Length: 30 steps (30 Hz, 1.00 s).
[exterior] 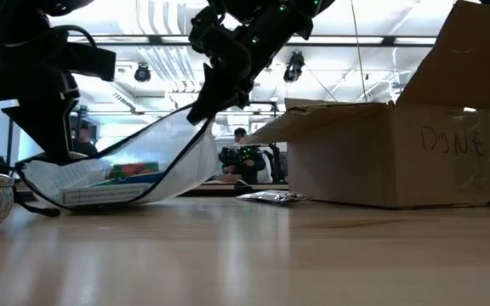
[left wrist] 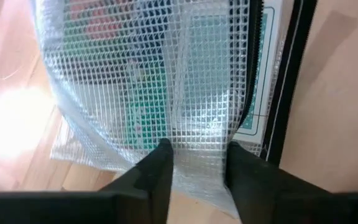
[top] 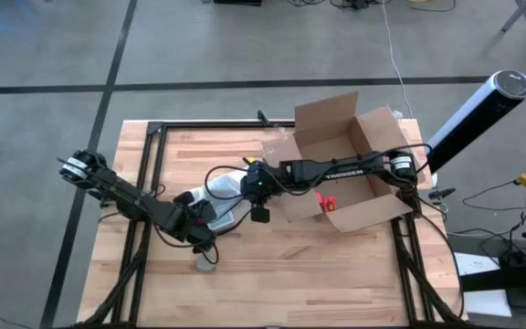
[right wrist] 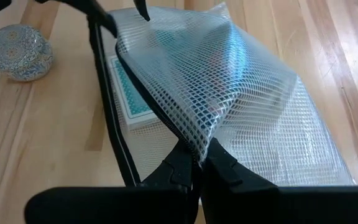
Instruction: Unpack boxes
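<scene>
One brown cardboard box (top: 350, 174) sat at about two o'clock on the wooden table (top: 318, 274), close to the far right corner. Its flaps stood open, and one small red thing (top: 326, 202) showed just inside its near wall; I could not tell what it was.

One clear mesh zip pouch (exterior: 126, 174) lay near the middle of the table, at about nine o'clock from the box and well apart from it. One gripper had hold of it. The right gripper (right wrist: 199, 163) was pinched tight on the pouch's top edge by the black zip and held that edge up off the table, so the pouch hung open like a little tent. The left gripper (left wrist: 197, 160) had its two fingers on either side of the pouch's low end, down by the table, not yet pressing the mesh between them.

One small patterned bowl (right wrist: 18, 53) sat just beside the pouch, at about six o'clock from it near the left gripper. One flat shiny packet (exterior: 270, 197) lay on the table between the pouch and the box.

The near half of the table, from five to seven o'clock, was bare wood but for the bowl.
</scene>
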{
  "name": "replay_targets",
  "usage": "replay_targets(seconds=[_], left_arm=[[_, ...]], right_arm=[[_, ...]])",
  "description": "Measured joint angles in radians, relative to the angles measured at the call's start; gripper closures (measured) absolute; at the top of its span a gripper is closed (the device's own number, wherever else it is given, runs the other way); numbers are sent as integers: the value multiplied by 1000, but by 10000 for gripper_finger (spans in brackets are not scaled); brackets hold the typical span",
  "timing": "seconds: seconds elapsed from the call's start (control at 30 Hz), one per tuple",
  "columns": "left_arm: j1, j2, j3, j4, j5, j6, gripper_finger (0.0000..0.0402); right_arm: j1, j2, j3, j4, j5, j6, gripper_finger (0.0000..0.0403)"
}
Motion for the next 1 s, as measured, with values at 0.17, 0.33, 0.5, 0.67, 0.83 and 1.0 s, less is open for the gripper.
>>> replay_targets(seconds=[0.17,0.33,0.5,0.67,0.83,1.0], left_arm=[[0,0,0,-6,-6,-17,341],[0,0,0,-5,-10,-36,397],[0,-1,22,-21,-42,-36,401],[1,-13,89,-26,-123,0,401],[2,-24,126,-26,-149,-5,401],[3,-29,129,-29,-165,-30,401]], right_arm=[[0,0,0,-19,-16,-4,403],[0,0,0,-34,-18,-35,403],[-4,0,0,-57,-17,-44,403],[-12,-1,0,-58,-14,-47,403],[-18,-1,0,-56,-14,-67,403],[-21,-1,0,-49,-14,-82,403]])
